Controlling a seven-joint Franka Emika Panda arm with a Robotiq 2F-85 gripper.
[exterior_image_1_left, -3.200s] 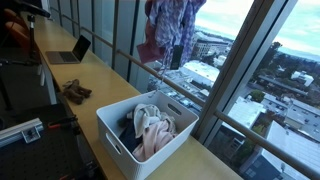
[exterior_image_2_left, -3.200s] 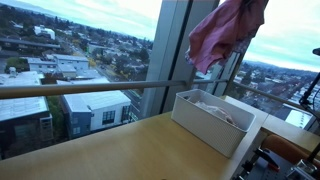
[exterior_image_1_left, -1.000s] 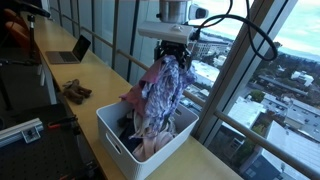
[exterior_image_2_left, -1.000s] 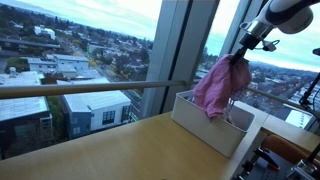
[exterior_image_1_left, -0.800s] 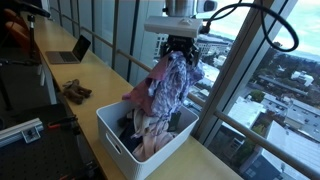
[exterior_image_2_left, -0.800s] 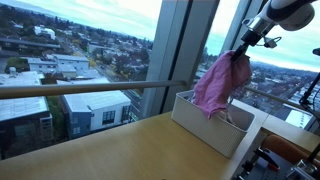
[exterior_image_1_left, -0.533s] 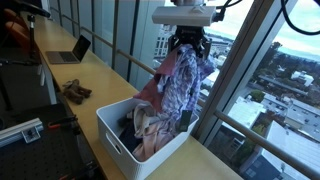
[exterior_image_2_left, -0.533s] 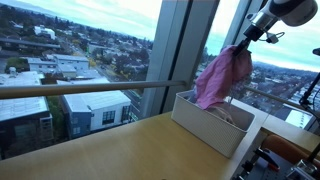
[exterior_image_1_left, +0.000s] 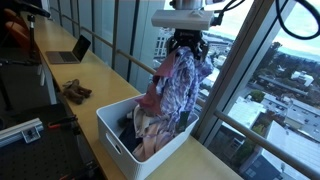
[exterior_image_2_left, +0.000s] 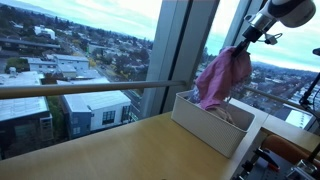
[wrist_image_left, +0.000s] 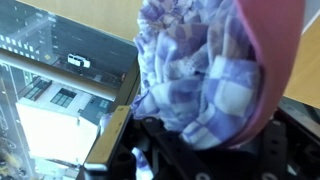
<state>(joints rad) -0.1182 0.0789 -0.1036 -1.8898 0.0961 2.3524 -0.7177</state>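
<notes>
Hanging above the white bin (exterior_image_1_left: 118, 132) in an exterior view, the claw (exterior_image_1_left: 187, 47) is pinching almost fully closed on the top of a cloth bundle (exterior_image_1_left: 176, 88), a checked purple piece gathered with a pink one. The bundle's lower end is trailing into the bin among other clothes (exterior_image_1_left: 150, 135). It is draping close to the bin's window-side wall, so a sideways drift could be dragging the tail over the rim or tugging the bin along the wooden counter (exterior_image_1_left: 90, 75).

In an exterior view from across the counter, the cloth bundle (exterior_image_2_left: 222, 78) is dangling from the claw (exterior_image_2_left: 246, 42) just beside the window railing (exterior_image_2_left: 90, 88). A swing toward the glass could be snagging fabric on that rail.

In the wrist view, the cloth bundle (wrist_image_left: 205, 70) is filling most of the frame, with the window railing (wrist_image_left: 105, 140) showing to the left of it. The jaws seem to be catching only a small gather, so one layer could be slipping free.
</notes>
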